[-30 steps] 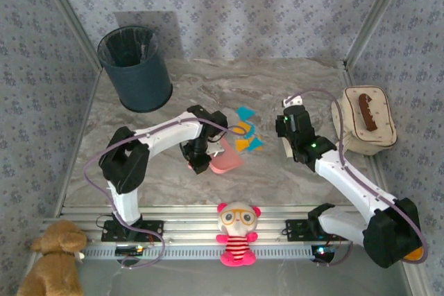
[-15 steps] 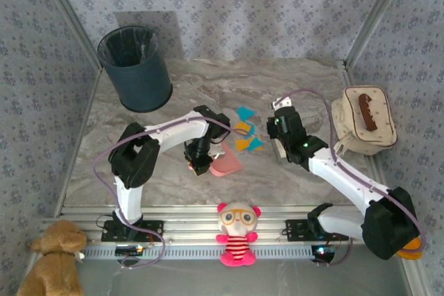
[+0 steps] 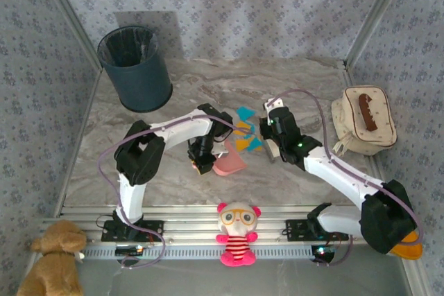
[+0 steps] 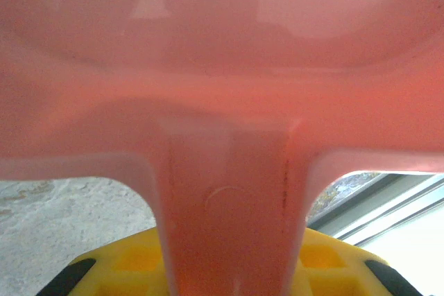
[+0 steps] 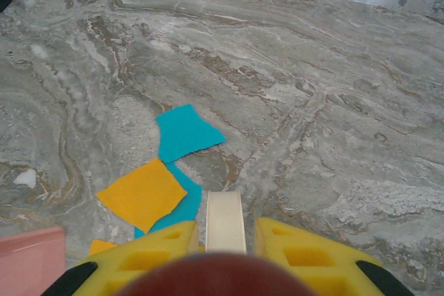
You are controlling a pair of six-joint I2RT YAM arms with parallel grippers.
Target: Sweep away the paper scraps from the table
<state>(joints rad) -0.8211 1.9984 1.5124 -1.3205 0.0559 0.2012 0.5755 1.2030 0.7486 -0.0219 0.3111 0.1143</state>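
Orange and cyan paper scraps lie in a small cluster on the marble table. In the right wrist view a cyan scrap and an orange scrap lie just ahead of my fingers. My left gripper is shut on the handle of the pink dustpan, whose pan rests just left of and below the scraps; the grip is on the handle's stem. My right gripper sits at the cluster's right edge, shut on a cream-coloured tool with a dark brown rounded end.
A dark blue bin stands at the back left. A beige bag lies at the right edge. A pink plush doll and a brown teddy bear sit by the front rail. The dustpan's corner shows low on the left.
My right arm has moved left, bringing its gripper and tool up to the scraps. The left arm's elbow has shifted slightly right while the dustpan stays about where it was.
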